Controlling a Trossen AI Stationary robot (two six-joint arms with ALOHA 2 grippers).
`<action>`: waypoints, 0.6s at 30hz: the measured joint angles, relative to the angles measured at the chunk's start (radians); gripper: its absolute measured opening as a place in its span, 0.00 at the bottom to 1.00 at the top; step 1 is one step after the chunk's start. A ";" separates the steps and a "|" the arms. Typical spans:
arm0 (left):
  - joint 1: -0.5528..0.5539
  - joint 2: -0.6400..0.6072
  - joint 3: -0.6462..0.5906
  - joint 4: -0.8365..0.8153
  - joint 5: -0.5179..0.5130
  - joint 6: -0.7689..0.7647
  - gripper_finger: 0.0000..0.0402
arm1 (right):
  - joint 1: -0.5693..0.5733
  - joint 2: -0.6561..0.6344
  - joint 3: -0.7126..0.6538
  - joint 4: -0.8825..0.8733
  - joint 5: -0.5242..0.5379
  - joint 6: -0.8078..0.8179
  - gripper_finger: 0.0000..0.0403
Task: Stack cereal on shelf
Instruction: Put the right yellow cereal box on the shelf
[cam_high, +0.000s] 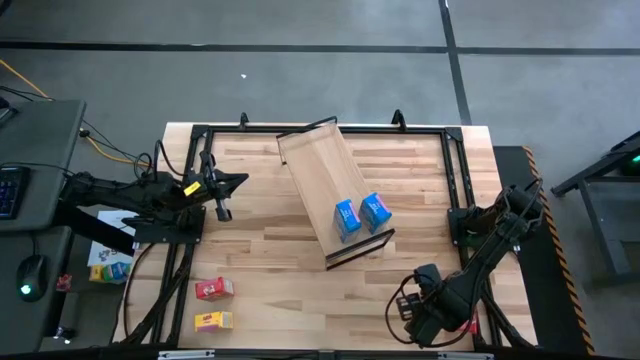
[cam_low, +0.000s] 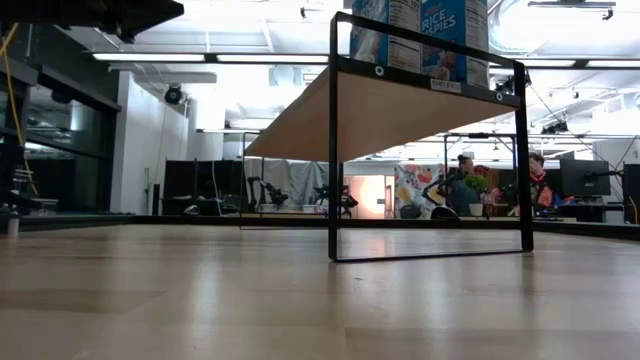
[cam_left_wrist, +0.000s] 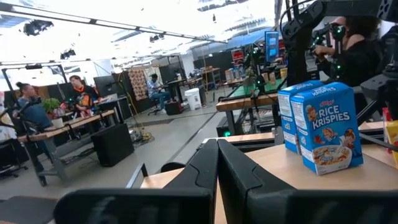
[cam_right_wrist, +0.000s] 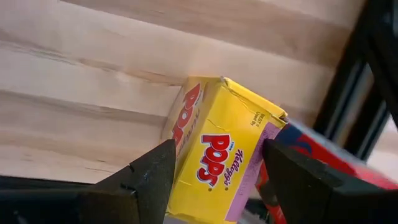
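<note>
Cereal boxes are scattered: a red box (cam_high: 213, 289) and a yellow box (cam_high: 212, 321) lie on the tabletop (cam_high: 270, 280) at left, near the left pincer (cam_high: 224, 196), fingers together. Two blue boxes (cam_high: 360, 215) stand on the shelf (cam_high: 318, 170) mid-table. The right pincer (cam_right_wrist: 211, 180) straddles another yellow box (cam_right_wrist: 214, 155), fingers apart, beside a second red box (cam_right_wrist: 323, 155).

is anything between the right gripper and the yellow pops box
Nothing visible. The right gripper has its open fingers on either side of the yellow Pops box, with no object between. A red box lies right beside it.
</note>
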 joint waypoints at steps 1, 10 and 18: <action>0.000 0.000 0.000 0.003 0.000 0.003 0.00 | 0.000 0.000 0.000 0.001 0.016 -0.019 0.59; 0.000 0.000 0.000 0.003 0.000 0.005 0.00 | -0.001 0.001 -0.001 0.004 0.098 -0.073 0.59; 0.000 0.000 0.000 0.003 0.000 0.013 0.00 | 0.000 0.001 -0.001 0.055 0.070 -0.141 0.59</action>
